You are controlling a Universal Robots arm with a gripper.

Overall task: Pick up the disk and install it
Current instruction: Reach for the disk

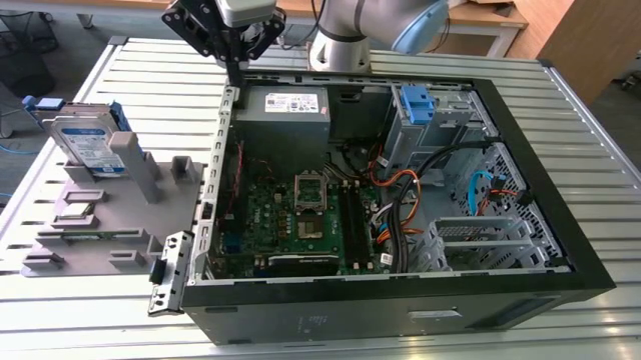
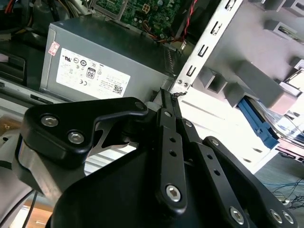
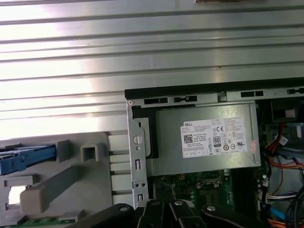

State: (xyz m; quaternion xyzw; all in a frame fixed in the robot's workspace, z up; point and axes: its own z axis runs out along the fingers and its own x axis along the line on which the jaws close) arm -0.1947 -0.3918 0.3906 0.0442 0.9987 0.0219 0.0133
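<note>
**Desk:** What are you looking at?

**Me:** Slatted metal tabletop (image 1: 130, 67) under everything, with the open computer case (image 1: 401, 311) lying on its side on it.

**Desk:** And the disk?

**Me:** I see the disk (image 1: 88, 142) outside the case, off its wall on the exterior view's left. It stands on edge in a grey holder (image 1: 110, 225), blue frame around it.

**Desk:** The pincer?

**Me:** My gripper (image 1: 233, 73) hangs over the case's corner on that same side, well apart from the disk. In the second wrist view its fingers (image 2: 167, 128) lie pressed together at the tips, with nothing between them.

**Desk:** What's nearest?

**Me:** The grey power supply (image 2: 102, 66), inside the case just beside that corner. Further inside I see the green motherboard (image 1: 300, 217), and a blue bracket (image 1: 416, 101) in the drive cage.
</note>
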